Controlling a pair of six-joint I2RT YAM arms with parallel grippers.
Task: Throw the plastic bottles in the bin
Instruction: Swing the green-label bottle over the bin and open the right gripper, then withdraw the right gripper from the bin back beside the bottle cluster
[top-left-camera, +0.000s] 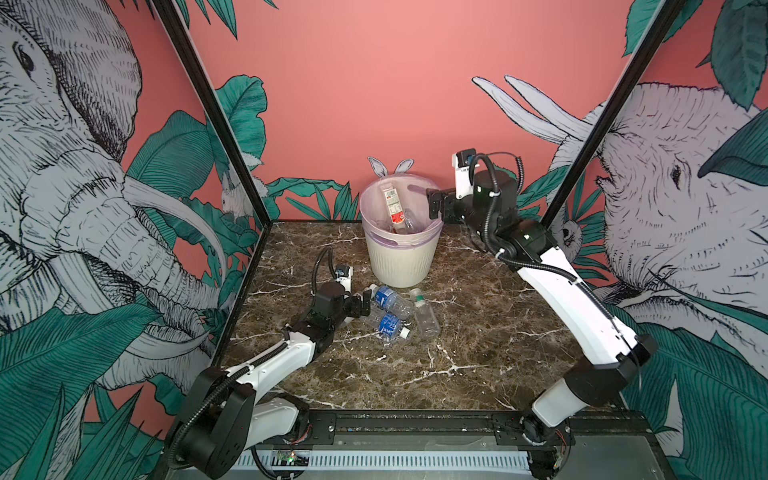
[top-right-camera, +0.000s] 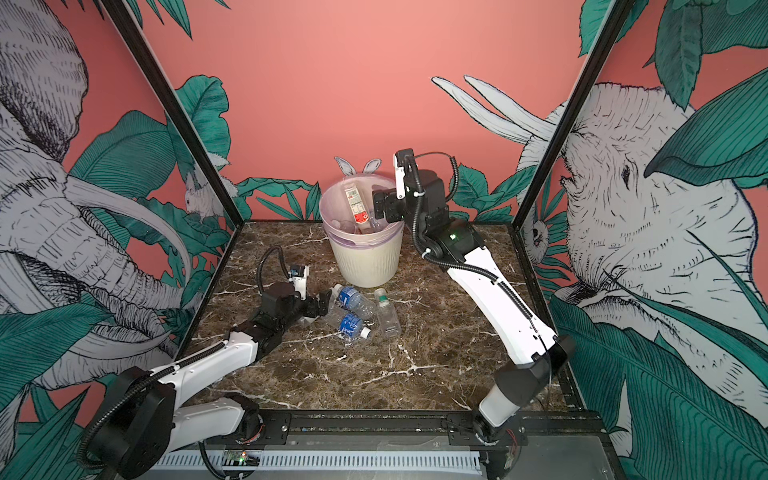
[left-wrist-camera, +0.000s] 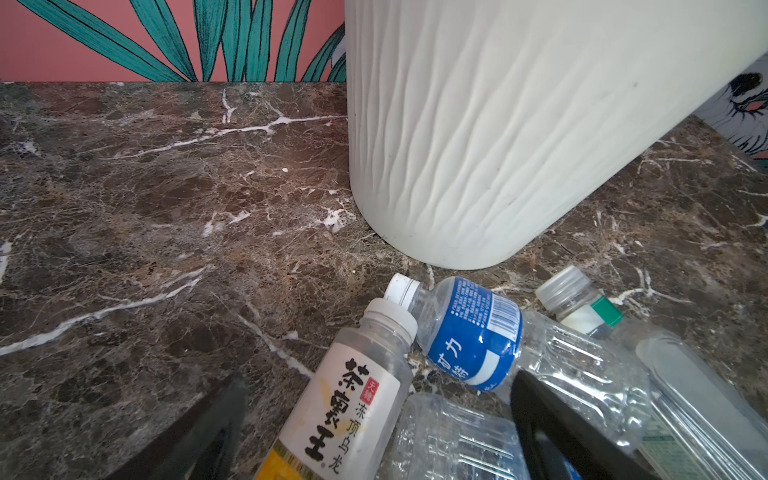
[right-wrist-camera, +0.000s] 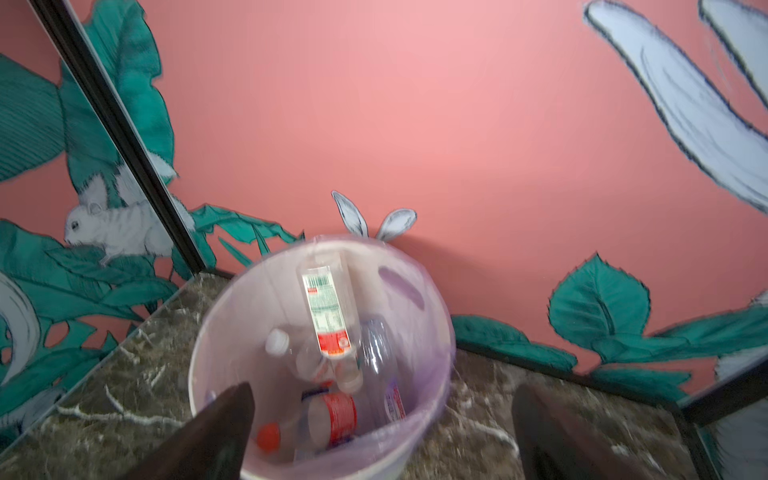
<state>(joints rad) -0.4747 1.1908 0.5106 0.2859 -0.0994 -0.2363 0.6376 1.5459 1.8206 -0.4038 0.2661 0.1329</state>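
Several plastic bottles (top-left-camera: 390, 301) lie flat near the bin (top-left-camera: 401, 266); the green-banded bottle (top-left-camera: 424, 316) points its cap far. Left claw (top-left-camera: 365, 305) gapes astride one, right claw (top-left-camera: 433, 203) gapes empty above the rim.

The white-labelled bottle (left-wrist-camera: 345, 399) reads 茶裏王, 冻顶乌龙, 无糖.

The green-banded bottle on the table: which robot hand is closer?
Left. The left gripper is down among the bottles near the green-banded bottle; the right gripper is up by the bin.
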